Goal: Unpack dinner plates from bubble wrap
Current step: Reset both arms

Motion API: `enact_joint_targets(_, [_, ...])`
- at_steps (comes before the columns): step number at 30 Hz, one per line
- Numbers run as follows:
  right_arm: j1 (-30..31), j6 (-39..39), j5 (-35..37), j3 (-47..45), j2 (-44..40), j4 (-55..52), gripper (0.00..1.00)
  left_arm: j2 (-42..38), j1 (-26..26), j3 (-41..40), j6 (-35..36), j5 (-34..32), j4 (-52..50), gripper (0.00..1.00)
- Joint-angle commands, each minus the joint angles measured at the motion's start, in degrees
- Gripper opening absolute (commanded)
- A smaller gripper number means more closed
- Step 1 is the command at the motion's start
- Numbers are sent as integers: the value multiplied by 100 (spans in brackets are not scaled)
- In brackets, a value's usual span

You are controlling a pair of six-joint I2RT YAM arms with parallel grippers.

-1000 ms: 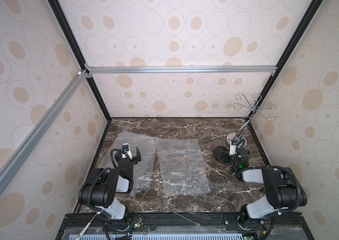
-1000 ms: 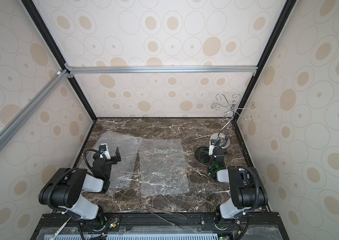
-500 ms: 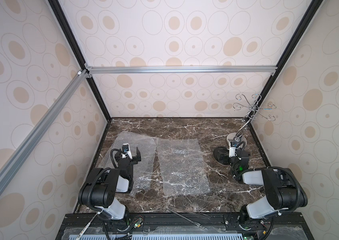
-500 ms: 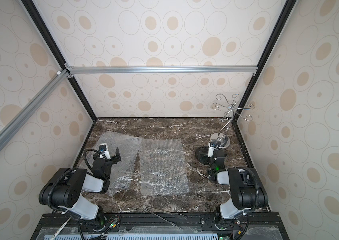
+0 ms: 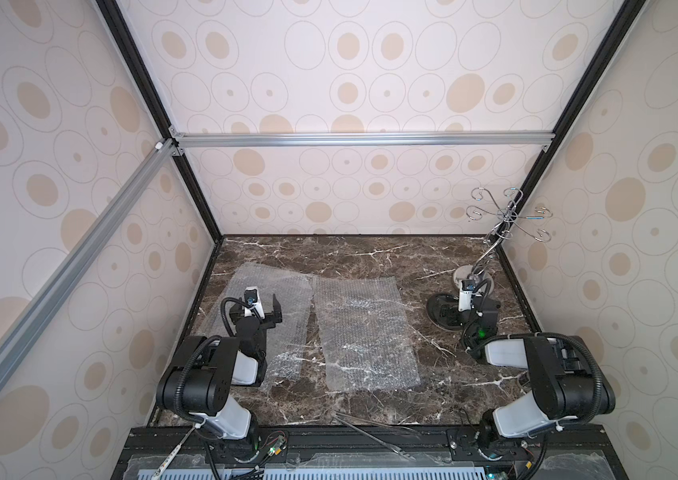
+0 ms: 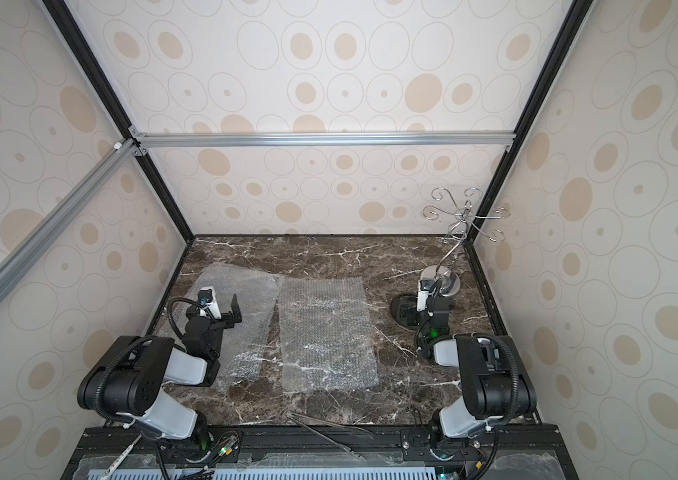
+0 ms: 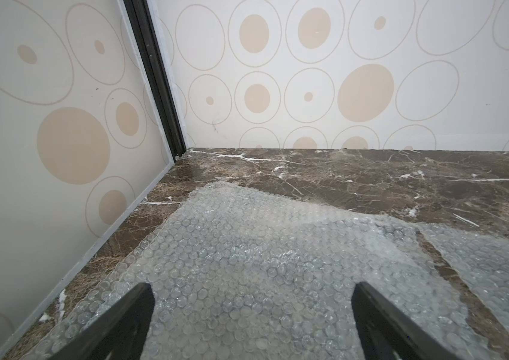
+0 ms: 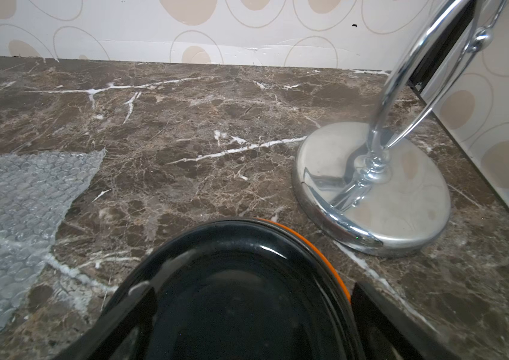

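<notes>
Sitting at about 3 o'clock on the worktop (image 5: 370,253), the black plate (image 8: 240,249) lies on the orange plate (image 8: 309,242), whose rim shows beneath it on the stand's side. Neither has any wrap on it. The pale plate is not in sight.

The right pincer (image 8: 251,296) hangs over the black plate, released, with its fingers (image 8: 119,325) spread wide to either side, grasping nothing. The stand's base (image 8: 381,187) is just beside the stack, toward 1 o'clock.

The wrap lies flat and empty. One sheet (image 5: 364,332) is at the centre and another (image 5: 283,291) is beside it at 9 o'clock. The left pincer (image 7: 252,290) hovers above that second sheet, also released.

The unpacking looks close to done, and the step in hand seems to be clearing the right pincer from the stack. To do that well, it should rise straight up with its fingers wide before swinging away. A finger that catches the rim could slide the top plate off or push the stack into the base.
</notes>
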Motion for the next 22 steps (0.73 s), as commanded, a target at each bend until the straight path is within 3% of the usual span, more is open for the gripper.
enact_joint_targets(1, [22,-49,-17,16,-30,39,100,-4,52,4,127,36,186,100])
enact_joint_targets(5, [27,-68,-60,-335,-97,623,100,-4,52,6,127,36,187,100])
enact_joint_targets(9, [22,-19,76,72,-11,-28,100,-4,52,3,127,36,186,100])
enact_joint_targets(13, [21,-12,78,-474,-112,871,100,3,57,20,127,36,166,100])
enact_joint_targets(17, [24,-19,82,1,-28,44,100,22,50,50,128,36,131,100])
enact_joint_targets(22, [20,-28,54,-5,-24,77,100,5,51,12,148,57,184,100])
